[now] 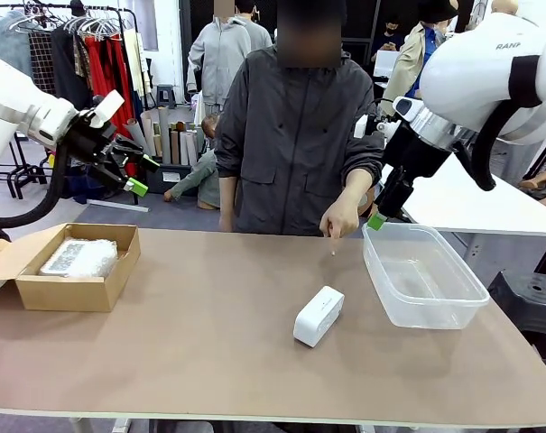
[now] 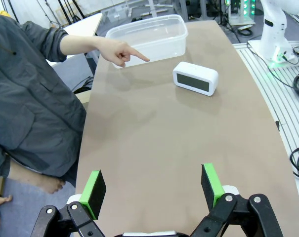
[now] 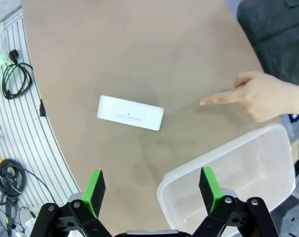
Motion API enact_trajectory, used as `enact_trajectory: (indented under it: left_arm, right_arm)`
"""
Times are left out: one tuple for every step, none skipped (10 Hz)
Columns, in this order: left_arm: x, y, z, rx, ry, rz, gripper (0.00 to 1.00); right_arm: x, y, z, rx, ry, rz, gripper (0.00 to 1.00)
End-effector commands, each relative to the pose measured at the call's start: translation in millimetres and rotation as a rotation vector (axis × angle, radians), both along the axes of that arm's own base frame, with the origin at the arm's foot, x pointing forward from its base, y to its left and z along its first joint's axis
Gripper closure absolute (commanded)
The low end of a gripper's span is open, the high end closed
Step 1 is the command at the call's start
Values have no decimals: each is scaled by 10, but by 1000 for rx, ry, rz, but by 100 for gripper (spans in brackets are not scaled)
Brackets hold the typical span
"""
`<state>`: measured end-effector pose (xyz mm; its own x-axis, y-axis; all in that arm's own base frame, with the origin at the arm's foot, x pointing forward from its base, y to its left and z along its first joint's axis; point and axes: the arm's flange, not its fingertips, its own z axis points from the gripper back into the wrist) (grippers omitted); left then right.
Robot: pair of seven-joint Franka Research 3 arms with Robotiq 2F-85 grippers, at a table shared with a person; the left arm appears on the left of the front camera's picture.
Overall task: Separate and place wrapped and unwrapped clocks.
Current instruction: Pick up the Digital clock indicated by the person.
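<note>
A: Where was the bare clock (image 1: pixel 318 316)?

B: Lying mid-worktop (image 1: pixel 209 361), btw the tub (image 1: pixel 435 317) and the cardboard box (image 1: pixel 69 290). It was near the tub, not touching. The wrapped clock (image 1: pixel 78 257) sat inside the box; couldn't tell if one or two in there.

A: Hands?

B: Both released, nothing held. Left hand (image 1: pixel 144 176) hung high above the box, and right hand (image 1: pixel 377 219) hovered at the tub's far rim.

A: Risks?

B: The person's pointing finger (image 1: pixel 334 242) was near the clock, so either arm reaching in could've clipped it. The clock looked smooth & rounded, prob. slippery, so an off-centre pinch might've spun it or squeezed it out. The right arm was also v. close to the tub and could've knocked its wall if it dropped straight down.
</note>
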<state>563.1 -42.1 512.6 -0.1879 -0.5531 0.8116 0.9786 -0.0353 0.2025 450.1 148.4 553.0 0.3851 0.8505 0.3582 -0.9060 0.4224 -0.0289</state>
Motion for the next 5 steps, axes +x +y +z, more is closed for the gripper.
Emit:
enact_trajectory:
  left_arm:
    - [-48,0,-1,-2,-9,7,0]
    - [-48,0,-1,-2,-9,7,0]
    - [-48,0,-1,-2,-9,7,0]
    - [-48,0,-1,-2,-9,7,0]
    - [-48,0,-1,-2,-9,7,0]
  right_arm:
    - [-14,147,78,18,-52,-35,0]
    - [-80,374,113,-15,-56,-111,0]
    - [-111,562,162,-30,-28,-196,0]
    - [-182,775,158,-81,15,-302,0]
    - [-254,967,178,-90,107,-331,0]
